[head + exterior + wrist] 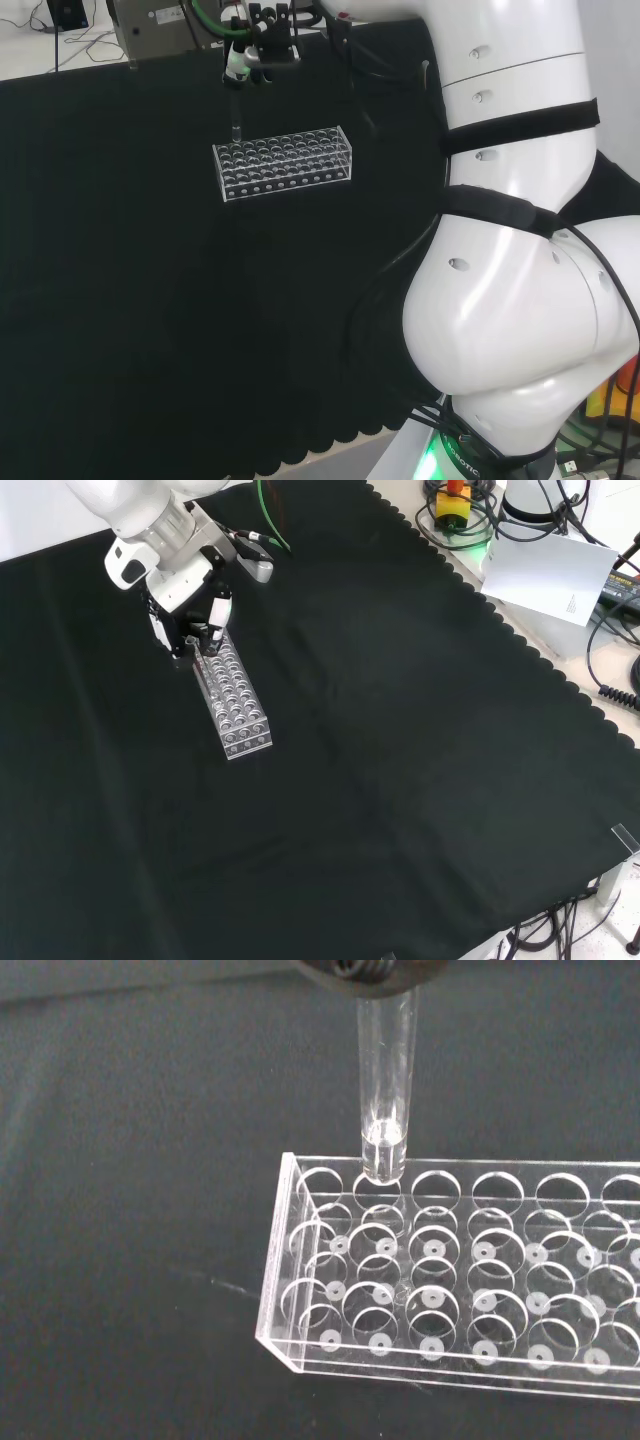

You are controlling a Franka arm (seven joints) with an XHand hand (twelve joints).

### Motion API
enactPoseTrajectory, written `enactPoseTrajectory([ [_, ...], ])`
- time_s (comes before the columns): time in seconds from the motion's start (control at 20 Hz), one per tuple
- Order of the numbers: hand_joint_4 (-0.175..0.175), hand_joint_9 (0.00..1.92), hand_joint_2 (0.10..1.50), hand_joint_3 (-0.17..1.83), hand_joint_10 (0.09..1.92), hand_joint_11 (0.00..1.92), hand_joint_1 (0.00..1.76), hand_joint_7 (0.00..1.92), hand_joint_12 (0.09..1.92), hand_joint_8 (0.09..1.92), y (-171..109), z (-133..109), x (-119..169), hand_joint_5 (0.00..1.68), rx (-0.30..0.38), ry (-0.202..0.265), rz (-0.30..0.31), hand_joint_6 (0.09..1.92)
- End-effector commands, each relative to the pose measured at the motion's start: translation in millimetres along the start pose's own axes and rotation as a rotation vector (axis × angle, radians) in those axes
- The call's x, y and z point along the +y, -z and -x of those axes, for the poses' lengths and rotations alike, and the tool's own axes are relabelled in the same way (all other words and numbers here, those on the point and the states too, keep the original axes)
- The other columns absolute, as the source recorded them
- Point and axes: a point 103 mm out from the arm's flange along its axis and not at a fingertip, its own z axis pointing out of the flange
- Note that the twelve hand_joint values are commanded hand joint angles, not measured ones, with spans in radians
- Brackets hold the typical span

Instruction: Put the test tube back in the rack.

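**Colleague:** Where was the test tube when you paused?

**Me:** I had it hanging upright in the hand, its rounded bottom just at the top plate of the rack, over a hole in the outer row near one end. In the wrist view the tip sat at that hole's rim; I couldn't say whether it was inside or only touching the edge. The fingers were curled onto the tube's upper end, pinching it

**Colleague:** So what worried you?

**Me:** Mostly alignment. If the tip had been resting on the rim and I'd driven down, I judged the tube could have skidded across the plate, tilted in the pinch, or cracked. The rack was clear, looked light, and stood free on the tabletop, so a sideways push might have shoved it or tipped that end up

**Colleague:** And letting go?

**Me:** Releasing too soon was the other risk: the tube could have dropped through and struck the bottom hard, or leaned over. Clear glass over clear plastic also made depth hard for me to judge
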Motion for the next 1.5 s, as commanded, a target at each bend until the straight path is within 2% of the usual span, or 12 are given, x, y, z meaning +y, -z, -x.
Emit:
enactPoseTrajectory([
  [0.05, -0.175, 1.36, 1.04, -0.17, 0.54, 1.45, 1.43, 1.31, 0.74, 0.69, -7, -3, 1, 1.36, 0.016, -0.006, -0.011, 0.09],
  [0.35, -0.175, 1.36, 1.04, -0.17, 0.54, 1.45, 1.43, 1.31, 0.74, 0.69, -9, -4, 0, 1.36, 0.031, 0.012, -0.019, 0.09],
  [1.15, -0.175, 1.36, 1.04, -0.17, 0.55, 1.45, 1.43, 1.31, 0.74, 0.7, -14, -2, 5, 1.36, 0.022, 0.011, -0.035, 0.09],
  [1.5, -0.175, 1.36, 1.04, -0.17, 0.55, 1.45, 1.43, 1.31, 0.74, 0.7, -8, 4, 7, 1.36, 0.017, 0.006, -0.013, 0.09],
])
